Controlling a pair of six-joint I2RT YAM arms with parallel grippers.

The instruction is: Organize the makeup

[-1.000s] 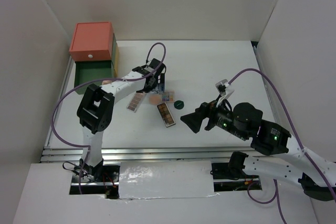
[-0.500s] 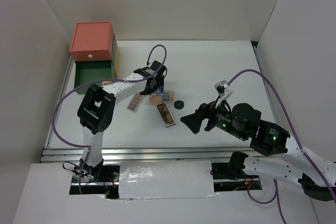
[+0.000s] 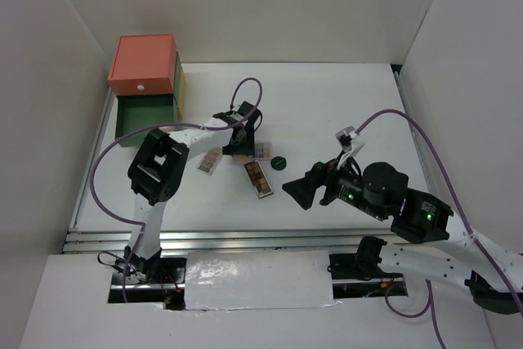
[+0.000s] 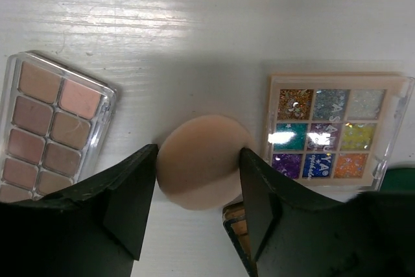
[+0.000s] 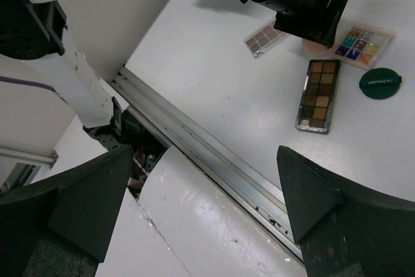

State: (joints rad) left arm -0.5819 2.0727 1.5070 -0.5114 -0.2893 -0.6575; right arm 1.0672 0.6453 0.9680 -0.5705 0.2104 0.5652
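Observation:
A round peach puff (image 4: 198, 170) lies on the white table, and my left gripper (image 4: 198, 154) stands over it with a black finger touching each side of it. To its left lies the pinkish palette (image 4: 52, 128), to its right the multicolour palette (image 4: 331, 128). A corner of the brown palette (image 4: 237, 218) shows below the puff. From above, the left gripper (image 3: 239, 146) hides the puff; the brown palette (image 3: 259, 178) and the dark green compact (image 3: 279, 163) lie beside it. My right gripper (image 3: 296, 190) hovers open and empty to the right of them.
The stacked drawer box (image 3: 145, 71) stands at the back left corner, its green drawer (image 3: 145, 116) pulled out. A metal rail (image 5: 214, 150) runs along the table's near edge. White walls enclose the table on three sides.
My left gripper has come down a little toward the near side over the puff, and its fingers have closed in from wide open onto the puff's sides. The right arm has barely moved.

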